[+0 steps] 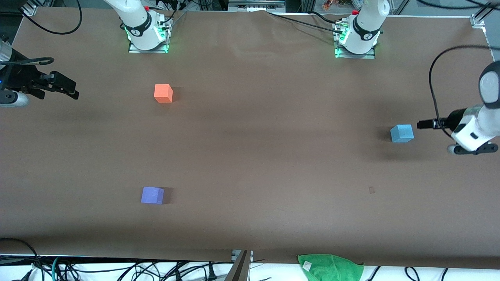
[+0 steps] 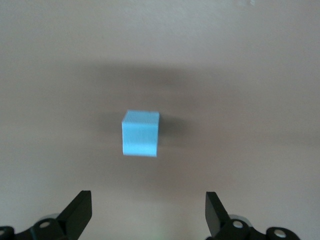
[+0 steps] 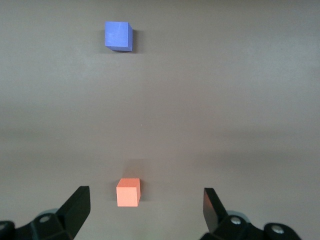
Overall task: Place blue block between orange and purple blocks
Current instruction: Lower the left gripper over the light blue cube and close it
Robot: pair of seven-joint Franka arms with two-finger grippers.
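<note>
Plainly, the coming move turned on one relation: the small light sky-blue matte cube point(image 1: 402, 133) sat on the brown table point(image 1: 265, 164) toward the left arm's end, just beside the left gripper point(image 1: 421, 124), and well apart from the right gripper point(image 1: 74, 90), which hung at the right arm's end of the table while that arm waited. In the left wrist view the blue block point(image 2: 140, 133) lay straight ahead of the left gripper point(image 2: 149, 212), centred between the two dark fingers point(image 2: 80, 210), which stood wide apart with nothing between them and no contact with the cube. As a cube it offered no long axis; it appeared slightly turned, showing a top face and a front face, so the grip would probably need the jaws squared to a pair of flat sides.

The cube looked plain, pale and unmarked, casting a soft shadow on the table.

The bright orange matte cube point(image 1: 163, 93) stood toward the right arm's end, farther from the front camera, and the violet-purple matte cube point(image 1: 152, 195) stood nearer that camera, with bare table between them. The right wrist view showed both, orange point(image 3: 128, 192) and purple point(image 3: 118, 36), with the right gripper point(image 3: 146, 210) spread wide and empty.

By my judgement the task was at its start: the blue block was not yet grasped, and the left arm was the better placed to take it.
</note>
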